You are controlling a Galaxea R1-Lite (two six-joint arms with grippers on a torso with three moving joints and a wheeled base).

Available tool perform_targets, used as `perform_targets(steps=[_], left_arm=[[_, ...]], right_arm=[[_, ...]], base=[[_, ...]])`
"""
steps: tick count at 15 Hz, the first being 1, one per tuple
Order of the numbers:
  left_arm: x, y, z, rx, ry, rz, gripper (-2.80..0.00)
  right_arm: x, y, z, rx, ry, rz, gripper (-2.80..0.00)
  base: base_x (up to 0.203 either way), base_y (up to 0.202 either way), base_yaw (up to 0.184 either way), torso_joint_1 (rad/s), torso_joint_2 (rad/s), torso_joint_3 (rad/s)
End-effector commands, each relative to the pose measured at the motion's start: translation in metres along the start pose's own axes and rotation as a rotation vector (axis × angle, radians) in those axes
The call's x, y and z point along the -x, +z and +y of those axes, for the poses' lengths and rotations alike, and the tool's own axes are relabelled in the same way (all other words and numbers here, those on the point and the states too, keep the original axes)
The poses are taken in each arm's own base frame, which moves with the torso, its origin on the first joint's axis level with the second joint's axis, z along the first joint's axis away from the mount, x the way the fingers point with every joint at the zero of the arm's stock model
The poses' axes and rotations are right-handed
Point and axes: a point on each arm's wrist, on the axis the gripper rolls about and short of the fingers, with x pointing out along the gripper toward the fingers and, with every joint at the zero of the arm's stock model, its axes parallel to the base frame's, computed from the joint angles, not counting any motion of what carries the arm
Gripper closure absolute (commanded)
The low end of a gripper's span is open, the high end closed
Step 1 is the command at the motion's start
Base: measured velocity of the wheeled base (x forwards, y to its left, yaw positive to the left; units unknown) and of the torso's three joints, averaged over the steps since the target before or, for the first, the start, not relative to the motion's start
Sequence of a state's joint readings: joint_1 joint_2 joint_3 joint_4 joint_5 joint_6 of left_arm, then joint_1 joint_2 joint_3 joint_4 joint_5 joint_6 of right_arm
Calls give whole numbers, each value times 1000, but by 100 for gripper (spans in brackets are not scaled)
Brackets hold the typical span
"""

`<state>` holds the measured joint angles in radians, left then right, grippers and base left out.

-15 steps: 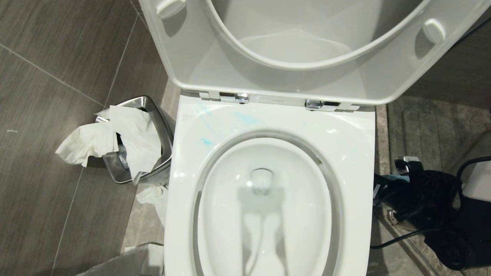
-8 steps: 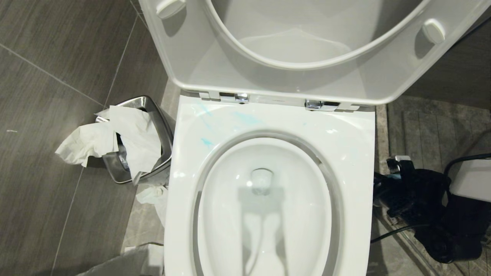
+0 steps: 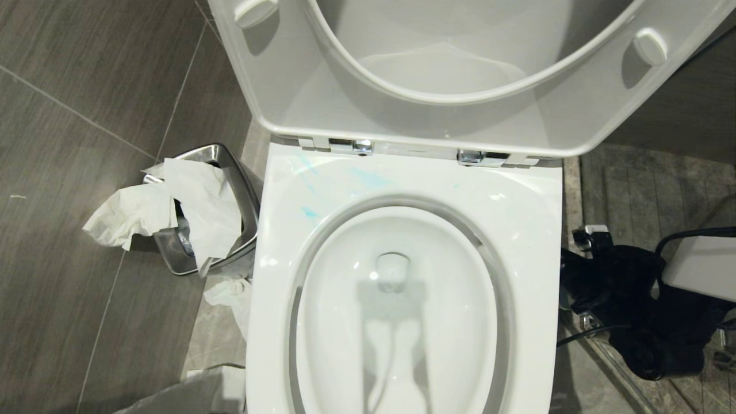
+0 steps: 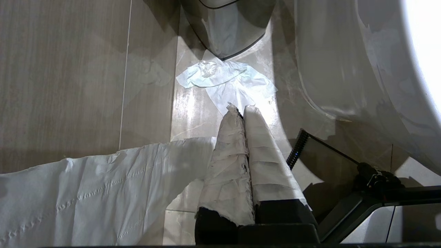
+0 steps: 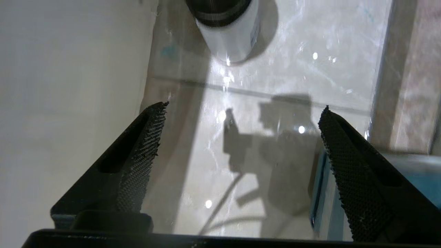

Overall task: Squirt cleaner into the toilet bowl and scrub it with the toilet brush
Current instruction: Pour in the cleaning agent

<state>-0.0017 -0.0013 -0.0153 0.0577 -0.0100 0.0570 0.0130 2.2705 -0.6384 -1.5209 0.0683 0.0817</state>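
Note:
The white toilet bowl (image 3: 535, 218) fills the middle of the head view, its seat and lid (image 3: 299, 86) raised. Pale blue streaks of cleaner (image 3: 310, 213) lie on the rim's back left. The toilet brush is in its white holder ahead of the right gripper. My right arm (image 3: 627, 299) hangs low beside the toilet's right side. In the right wrist view the right gripper (image 5: 243, 106) is open over glossy floor, nothing between its fingers. Beside one finger is a blue-edged object (image 5: 320, 193). The left gripper (image 4: 242, 108), fingers wrapped in white, is shut and empty above the floor.
A steel bin (image 3: 230, 172) stuffed with white tissue stands left of the toilet, more tissue (image 4: 227, 79) on the floor. The white brush holder with a dark top (image 5: 229, 31) stands ahead of the right gripper. The toilet's white side (image 5: 69, 86) is close by it.
In the head view the right arm has shifted a little toward the back, alongside the toilet. The toilet and the bin have not moved.

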Motion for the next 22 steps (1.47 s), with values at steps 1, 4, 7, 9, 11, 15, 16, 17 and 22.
perform_targets(steps=[1,4,7,9,11,15,16,17,22], left_arm=[[0,0,0,0,1,2,0],[0,0,0,0,1,2,0],[0,0,0,0,0,2,0],[0,0,0,0,-1,2,0],[0,0,0,0,1,2,0],[0,0,0,0,1,2,0],[0,0,0,0,-1,2,0],[0,0,0,0,-1,2,0],[0,0,0,0,0,2,0]], right_arm=[[-15,-2,2,5,11,-32,-280],[-31,-6,5,13,25,-57,-280],[-49,-13,5,51,26,-83,-280],[-60,-16,4,100,24,-106,-280],[-73,-14,3,129,22,-150,-280],[-95,-13,3,139,26,-217,-280],[-99,-13,3,140,25,-231,-280],[-103,-10,2,144,25,-253,-280],[-124,2,6,173,32,-363,-280]], base=[[0,0,0,0,0,0],[0,0,0,0,0,0],[0,0,0,0,0,0],[0,0,0,0,0,0],[0,0,0,0,0,0],[0,0,0,0,0,0],[0,0,0,0,0,0],[0,0,0,0,0,0],[0,0,0,0,0,0]])
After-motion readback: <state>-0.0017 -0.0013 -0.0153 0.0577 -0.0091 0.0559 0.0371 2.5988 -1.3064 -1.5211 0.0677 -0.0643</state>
